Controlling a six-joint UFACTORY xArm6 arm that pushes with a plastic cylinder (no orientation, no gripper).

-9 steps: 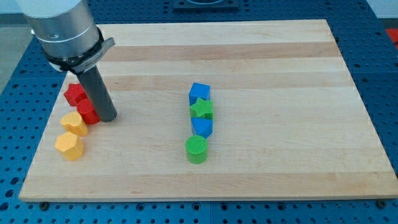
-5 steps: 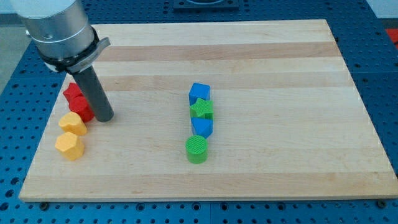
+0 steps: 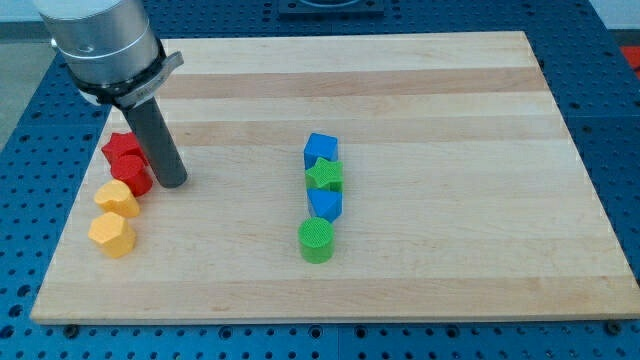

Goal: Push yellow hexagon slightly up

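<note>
Two yellow blocks sit at the view's left. The lower one is a yellow hexagon (image 3: 111,235). The upper yellow block (image 3: 118,199) touches it from above; its shape is not clear. Two red blocks stand just above them: a red star (image 3: 120,149) and a rounder red block (image 3: 132,175). My tip (image 3: 172,183) rests on the board just right of the rounder red block, up and to the right of the yellow hexagon, apart from it.
A column of blocks stands at the board's middle: a blue block (image 3: 321,148), a green star (image 3: 324,176), a blue block (image 3: 325,204) and a green cylinder (image 3: 316,240). The board's left edge (image 3: 62,230) lies close to the yellow blocks.
My tip shifted left and then slightly right and up, staying beside the red blocks. The rounder red block moved a little to the left. The yellow blocks have not moved.
</note>
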